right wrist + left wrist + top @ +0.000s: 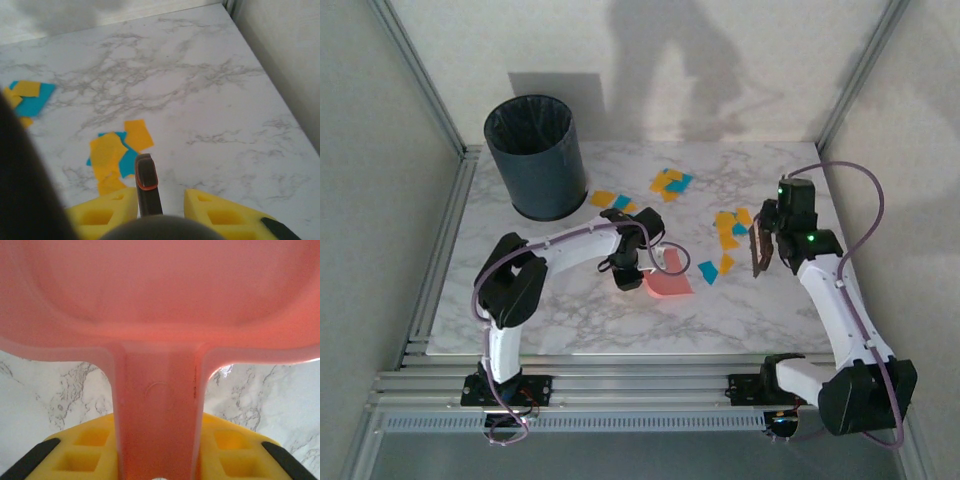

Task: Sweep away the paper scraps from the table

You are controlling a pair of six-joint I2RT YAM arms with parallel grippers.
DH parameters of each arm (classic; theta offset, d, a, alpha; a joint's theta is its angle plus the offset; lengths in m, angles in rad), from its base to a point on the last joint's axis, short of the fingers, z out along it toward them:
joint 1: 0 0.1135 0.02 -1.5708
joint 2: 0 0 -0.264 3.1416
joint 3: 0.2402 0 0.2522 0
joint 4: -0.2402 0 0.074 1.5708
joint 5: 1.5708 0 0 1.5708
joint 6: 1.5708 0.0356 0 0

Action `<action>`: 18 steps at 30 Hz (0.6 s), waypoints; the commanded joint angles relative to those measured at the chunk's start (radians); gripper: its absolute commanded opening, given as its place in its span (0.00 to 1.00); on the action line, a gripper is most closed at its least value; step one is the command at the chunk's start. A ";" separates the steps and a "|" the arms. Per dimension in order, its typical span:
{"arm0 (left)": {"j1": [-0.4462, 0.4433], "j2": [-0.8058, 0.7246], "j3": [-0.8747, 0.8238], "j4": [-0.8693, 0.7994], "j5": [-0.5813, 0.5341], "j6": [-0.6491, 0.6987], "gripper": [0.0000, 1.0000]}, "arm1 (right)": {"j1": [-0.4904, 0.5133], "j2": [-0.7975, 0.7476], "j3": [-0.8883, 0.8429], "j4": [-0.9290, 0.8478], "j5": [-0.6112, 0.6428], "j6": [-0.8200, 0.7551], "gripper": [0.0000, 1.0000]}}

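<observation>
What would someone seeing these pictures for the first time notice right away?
The orange and teal paper scraps strewn across the middle and right of the marble table stand out first. Next, the pink dustpan, gripped by its handle in the left tool near the table's centre, while the right tool holds a dark brush beside the scraps. A dark bin stands at the far left corner.

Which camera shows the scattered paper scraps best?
Top external: it takes in the paper scraps spread across the table. Right wrist catches two nearby clusters; left wrist faces the pink dustpan up close.
</observation>
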 commanded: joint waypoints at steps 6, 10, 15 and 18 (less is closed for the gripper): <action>-0.010 0.067 0.069 -0.118 0.006 0.020 0.00 | 0.095 0.013 -0.055 0.011 0.201 -0.024 0.00; -0.011 0.078 0.082 -0.120 -0.007 0.013 0.00 | 0.150 0.027 -0.080 0.021 0.242 -0.013 0.00; -0.014 0.082 0.086 -0.107 -0.042 0.008 0.00 | 0.222 0.032 -0.114 0.032 0.277 -0.005 0.00; -0.016 0.086 0.085 -0.108 -0.033 0.010 0.00 | 0.252 0.035 -0.121 0.031 0.263 0.010 0.00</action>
